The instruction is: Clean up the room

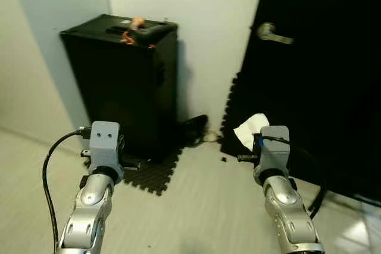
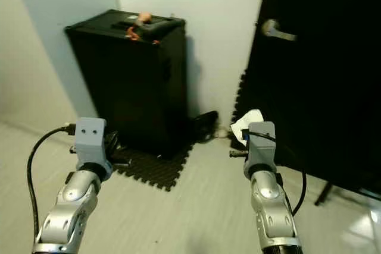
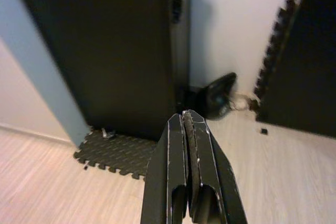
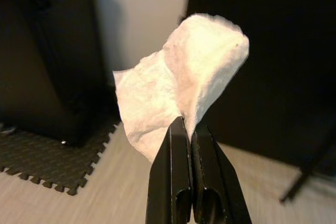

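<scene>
Crumpled white paper tissue (image 4: 181, 95) is pinched at its lower edge by the right gripper (image 4: 190, 129), fingers fully closed on it, held in the air in front of the black door (image 1: 321, 75). Left gripper (image 3: 187, 129) is closed with nothing in it, aimed toward the tall black case (image 1: 128, 81) on the black interlocking foam mat (image 1: 156, 176). Risk: only a thin edge of tissue is clamped, so it could likely be torn or slipped out during walking. No bin is made out, so the drop-off point is undetermined.
</scene>
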You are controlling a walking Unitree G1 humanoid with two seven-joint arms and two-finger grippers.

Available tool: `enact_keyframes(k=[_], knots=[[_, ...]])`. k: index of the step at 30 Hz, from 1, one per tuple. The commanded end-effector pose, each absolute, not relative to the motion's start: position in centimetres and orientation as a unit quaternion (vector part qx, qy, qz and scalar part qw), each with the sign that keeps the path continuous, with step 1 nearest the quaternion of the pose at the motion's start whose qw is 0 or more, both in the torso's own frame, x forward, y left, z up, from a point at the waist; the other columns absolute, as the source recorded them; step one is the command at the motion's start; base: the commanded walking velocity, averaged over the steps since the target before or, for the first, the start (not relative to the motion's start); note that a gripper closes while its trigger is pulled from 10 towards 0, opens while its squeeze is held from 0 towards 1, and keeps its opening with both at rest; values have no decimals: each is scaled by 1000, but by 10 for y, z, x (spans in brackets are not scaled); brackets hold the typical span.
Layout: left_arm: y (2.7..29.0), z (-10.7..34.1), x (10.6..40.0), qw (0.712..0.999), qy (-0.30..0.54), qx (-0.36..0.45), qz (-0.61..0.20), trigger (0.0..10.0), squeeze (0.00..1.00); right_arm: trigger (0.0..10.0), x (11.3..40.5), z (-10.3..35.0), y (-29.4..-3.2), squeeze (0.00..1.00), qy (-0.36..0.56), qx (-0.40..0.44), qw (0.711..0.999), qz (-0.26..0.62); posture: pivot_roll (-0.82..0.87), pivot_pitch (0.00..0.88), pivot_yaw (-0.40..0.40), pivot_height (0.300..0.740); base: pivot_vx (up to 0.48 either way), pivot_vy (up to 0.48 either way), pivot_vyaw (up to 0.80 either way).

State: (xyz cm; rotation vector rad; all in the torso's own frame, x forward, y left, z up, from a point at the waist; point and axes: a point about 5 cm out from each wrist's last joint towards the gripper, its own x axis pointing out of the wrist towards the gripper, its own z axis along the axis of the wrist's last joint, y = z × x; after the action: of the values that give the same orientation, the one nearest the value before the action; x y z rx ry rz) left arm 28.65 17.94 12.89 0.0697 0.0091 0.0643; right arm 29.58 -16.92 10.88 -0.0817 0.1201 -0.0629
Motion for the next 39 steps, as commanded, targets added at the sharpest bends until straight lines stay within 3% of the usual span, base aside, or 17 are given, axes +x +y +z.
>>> enact_keyframes(k=[1, 39], knots=[[182, 125, 287, 999, 14, 42, 33, 10000, 0, 10000, 294, 105, -170, 0, 71, -44, 996, -34, -103, 66, 13, 740, 0, 0, -800], [180, 110, 277, 997, 51, 11, 60, 10000, 0, 10000, 296, 104, -180, 0, 85, -60, 993, -47, -99, 55, -13, 740, 0, 0, -800]])
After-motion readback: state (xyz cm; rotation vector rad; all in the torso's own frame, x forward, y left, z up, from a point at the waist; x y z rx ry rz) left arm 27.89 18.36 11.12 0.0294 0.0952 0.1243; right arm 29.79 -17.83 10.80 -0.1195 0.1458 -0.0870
